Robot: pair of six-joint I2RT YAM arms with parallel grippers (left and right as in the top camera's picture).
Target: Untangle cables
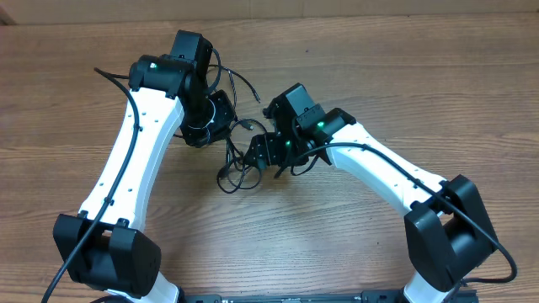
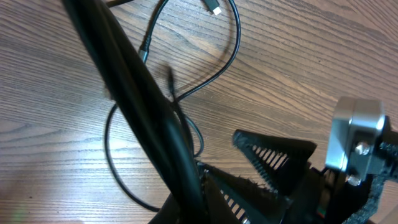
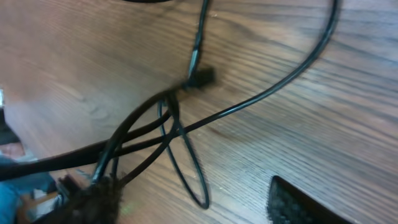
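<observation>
Wood-grain table (image 1: 379,76) under both arms. Thin black cables (image 1: 238,168) bunched mid-table, loops trailing toward 6 o'clock. Left gripper (image 2: 221,155) at 11 o'clock of bunch, fingers closed; hold on any strand unclear. Right gripper (image 3: 189,186) at 3 o'clock, fingers spread.

**Overhead view.** A wooden surface (image 1: 379,76) carries two white arms with black joints. The left arm (image 1: 139,143) rises from 7 o'clock and bends toward the centre. The left claw (image 1: 215,118) sits at the 10 o'clock edge of the thin black cables (image 1: 238,168). The right arm (image 1: 379,172) enters from 4 o'clock. The right claw (image 1: 268,151) lies just beside the tangle at 2 o'clock. One strand arcs toward 12 o'clock and ends in a small plug (image 1: 256,98).
</observation>
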